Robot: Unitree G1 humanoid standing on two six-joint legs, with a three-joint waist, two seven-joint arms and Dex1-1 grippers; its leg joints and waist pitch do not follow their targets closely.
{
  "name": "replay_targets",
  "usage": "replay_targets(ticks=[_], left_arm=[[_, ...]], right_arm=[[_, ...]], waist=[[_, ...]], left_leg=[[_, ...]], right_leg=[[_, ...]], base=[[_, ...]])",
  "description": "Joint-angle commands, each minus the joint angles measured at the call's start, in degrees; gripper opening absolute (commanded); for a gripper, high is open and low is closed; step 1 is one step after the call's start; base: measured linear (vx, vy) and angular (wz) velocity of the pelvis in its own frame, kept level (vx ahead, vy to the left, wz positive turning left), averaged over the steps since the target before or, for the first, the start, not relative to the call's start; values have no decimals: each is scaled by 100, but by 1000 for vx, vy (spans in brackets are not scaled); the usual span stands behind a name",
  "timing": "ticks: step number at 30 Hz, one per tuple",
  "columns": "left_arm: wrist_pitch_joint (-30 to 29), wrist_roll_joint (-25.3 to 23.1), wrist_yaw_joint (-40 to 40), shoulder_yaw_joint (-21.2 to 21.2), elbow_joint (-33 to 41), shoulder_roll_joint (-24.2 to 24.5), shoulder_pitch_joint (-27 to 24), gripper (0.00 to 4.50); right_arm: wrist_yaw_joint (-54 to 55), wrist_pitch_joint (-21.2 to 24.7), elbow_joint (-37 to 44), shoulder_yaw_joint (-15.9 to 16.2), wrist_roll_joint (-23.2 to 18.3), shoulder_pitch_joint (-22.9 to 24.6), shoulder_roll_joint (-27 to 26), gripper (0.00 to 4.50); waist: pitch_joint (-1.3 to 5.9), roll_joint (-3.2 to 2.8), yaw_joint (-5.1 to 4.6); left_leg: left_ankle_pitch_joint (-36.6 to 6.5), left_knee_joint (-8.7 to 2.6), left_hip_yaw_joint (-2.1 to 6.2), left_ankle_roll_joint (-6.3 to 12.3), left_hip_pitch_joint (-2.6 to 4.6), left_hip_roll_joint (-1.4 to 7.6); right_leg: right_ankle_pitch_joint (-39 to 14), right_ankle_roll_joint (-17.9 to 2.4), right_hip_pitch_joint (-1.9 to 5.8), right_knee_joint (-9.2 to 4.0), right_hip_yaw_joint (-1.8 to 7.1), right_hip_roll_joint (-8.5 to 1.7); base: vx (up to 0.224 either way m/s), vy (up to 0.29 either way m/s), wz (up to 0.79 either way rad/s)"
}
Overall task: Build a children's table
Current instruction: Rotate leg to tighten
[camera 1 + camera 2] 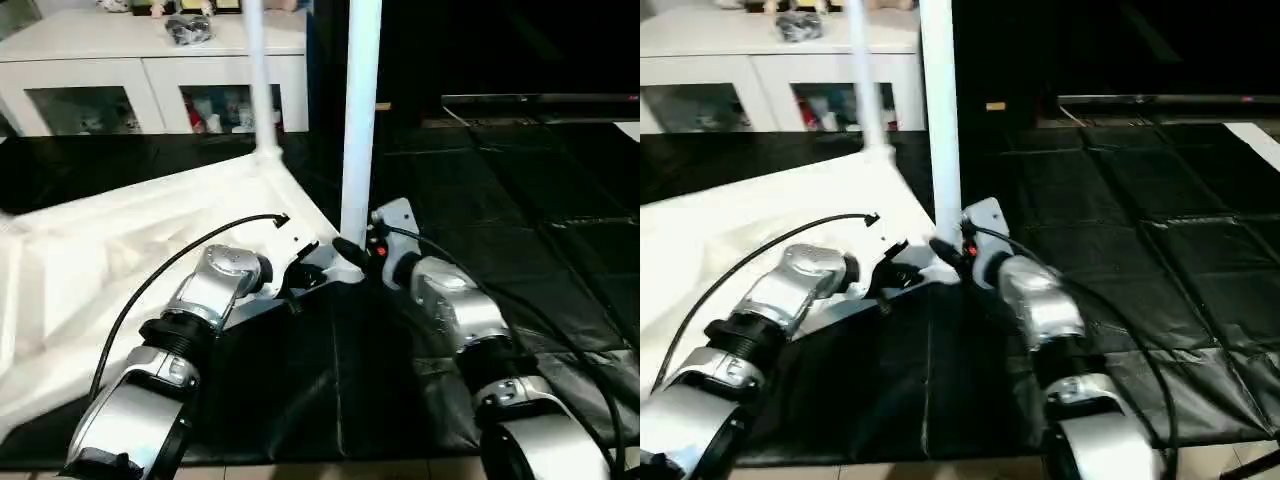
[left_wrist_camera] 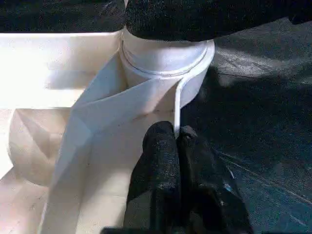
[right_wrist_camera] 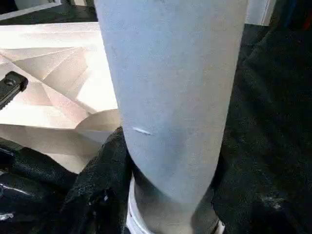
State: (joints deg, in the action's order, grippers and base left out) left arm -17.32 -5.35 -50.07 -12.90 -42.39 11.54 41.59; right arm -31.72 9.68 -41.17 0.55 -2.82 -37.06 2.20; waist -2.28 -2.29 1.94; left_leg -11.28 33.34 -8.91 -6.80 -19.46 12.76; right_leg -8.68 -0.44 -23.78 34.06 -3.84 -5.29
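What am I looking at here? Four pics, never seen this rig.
A humanoid robot with two silver arms is assembling a white plastic children's table. The two wide pictures come from its head camera, looking down over its forearms; the two close-ups come from cameras on its wrists. The large white ribbed table top lies upside down on a table covered with black sheeting. Two long white tube legs stand upright in corner sockets. The right gripper has its jaws around the base of the near leg. The left gripper, jaws shut, touches the top's edge beside that socket. A white glass-door cabinet stands behind.
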Motion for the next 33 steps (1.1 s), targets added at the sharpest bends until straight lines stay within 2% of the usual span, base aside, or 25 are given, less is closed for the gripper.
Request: replay_targets(ticks=[1, 4, 6, 8, 9, 11, 12, 14, 15, 18, 20, 22, 26, 30, 33], left_arm=[[95, 108, -37, -173, 63, -288, 108, 0], [240, 113, -258, -183, 104, -168, 69, 0], [446, 105, -558, -225, 153, 27, 8, 0], [520, 89, -766, -268, 173, 174, -36, 0], [576, 72, -846, -285, 173, 227, -51, 0], [631, 43, -1039, -322, 168, 364, -82, 0], [722, 43, -1178, -341, 168, 437, -96, 0], [1012, 59, -1542, -389, 154, 603, -109, 0], [1048, 70, -1594, -395, 159, 619, -113, 0], [1344, 143, -2090, -492, 245, 777, -167, 0], [1516, 152, -2336, -587, 301, 872, -204, 0], [1644, 212, -2619, -657, 387, 937, -262, 0], [1760, 298, -2901, -714, 524, 982, -337, 0], [1918, 322, -3145, -801, 706, 1061, -434, 0], [1898, 378, -3238, -808, 843, 1077, -486, 0]], right_arm=[[-553, 195, -17, 397, -203, 35, -466, 254], [-872, 204, 59, 378, -312, 79, -303, 274], [-1255, 156, 120, 430, -305, 118, -6, 290], [-1599, 117, 177, 433, -329, 144, 221, 314], [-1735, 109, 203, 417, -344, 151, 303, 314], [-2116, 52, 256, 402, -392, 160, 540, 347], [-2314, -81, 258, 426, -379, 162, 696, 354], [-2881, -296, 263, 426, -435, 162, 1062, 366], [-2943, -299, 269, 425, -446, 163, 1094, 391], [-3618, -369, 361, 502, -504, 203, 1399, 410], [-4112, -366, 434, 557, -587, 245, 1543, 410], [-4701, -350, 428, 651, -746, 257, 1687, 410], [-5074, -344, 341, 734, -815, 234, 1754, 410], [-5316, -417, 123, 794, -762, 161, 1731, 410], [-5371, -414, -49, 825, -764, 73, 1667, 375]], waist=[[331, -8, 43], [335, 8, 60], [343, -9, 63], [367, -3, 73], [368, 0, 78], [379, -2, 108], [375, 28, 113], [372, 38, 192], [368, 27, 198], [359, 33, 258], [355, 37, 330], [363, 33, 357], [371, 48, 408], [368, 58, 459], [372, 70, 456]], left_leg=[[-1487, -419, -89, 239, -92, -104], [-1390, -425, -87, 290, -102, -97], [-1284, -419, -88, 299, -106, -88], [-1096, -394, -100, 384, -108, -75], [-1059, -389, -97, 408, -117, -76], [-919, -369, -115, 485, -105, -61], [-902, -367, -121, 504, -111, -59], [-911, -356, -127, 544, -106, -51], [-928, -353, -137, 552, -115, -48], [-1028, -361, -141, 521, -95, -25], [-1044, -367, -137, 508, -89, -9], [-1073, -366, -139, 504, -75, -2], [-943, -360, -136, 521, -91, 2], [-940, -363, -139, 470, -83, 3], [-933, -367, -139, 425, -86, 6]], right_leg=[[-1696, -1204, 354, -436, 131, -158], [-1700, -1210, 371, -435, 131, -171], [-1514, -1261, 372, -419, 135, -171], [-1008, -1436, 387, -365, 139, -163], [-916, -1475, 396, -356, 136, -163], [-626, -1605, 396, -320, 132, -160], [-619, -1622, 398, -320, 131, -161], [-742, -1630, 399, -331, 125, -171], [-760, -1634, 395, -318, 132, -170], [-946, -1598, 368, -331, 137, -180], [-967, -1581, 359, -321, 143, -180], [-906, -1619, 355, -309, 146, -183], [-761, -1656, 360, -280, 148, -193], [-957, -1594, 349, -295, 152, -202], [-959, -1589, 343, -286, 151, -195]], base=[[0, 0, 0], [0, 0, 0], [0, 0, 0], [0, 0, 0], [0, 0, 0], [0, 0, 0], [0, 0, 0], [0, 0, 0], [0, 0, 0], [0, 0, 0], [0, 0, 0], [0, 0, 0], [0, 0, 0], [0, 0, 0], [0, 0, 0]])
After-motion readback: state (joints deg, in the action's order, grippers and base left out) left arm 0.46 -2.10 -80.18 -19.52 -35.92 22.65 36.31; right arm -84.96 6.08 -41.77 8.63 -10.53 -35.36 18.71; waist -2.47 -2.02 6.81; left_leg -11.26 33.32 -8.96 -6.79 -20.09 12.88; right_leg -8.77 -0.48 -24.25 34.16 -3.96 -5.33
